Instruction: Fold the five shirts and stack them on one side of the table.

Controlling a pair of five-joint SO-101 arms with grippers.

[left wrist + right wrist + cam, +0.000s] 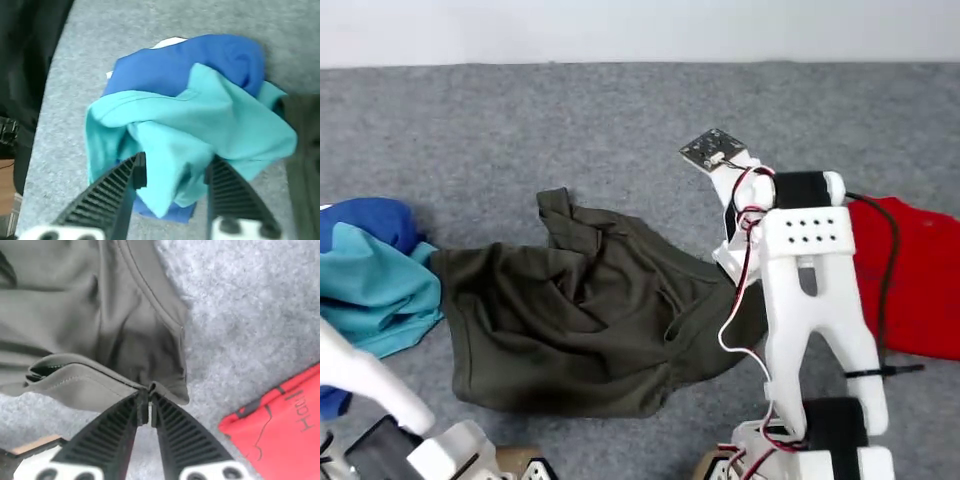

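Right gripper (pixel 150 401) pinching olive shirt (pixel 75 305), left gripper (pixel 177 167) wide over teal shirt (pixel 215 120)

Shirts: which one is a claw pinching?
The olive shirt in the middle: the right claw is shut on its edge. The red shirt, teal shirt and blue shirt aren't pinched.

High view looks down over table (pixel 520 110). Wrist views close, pointing down; right one shares olive shirt (pixel 570 310) with it
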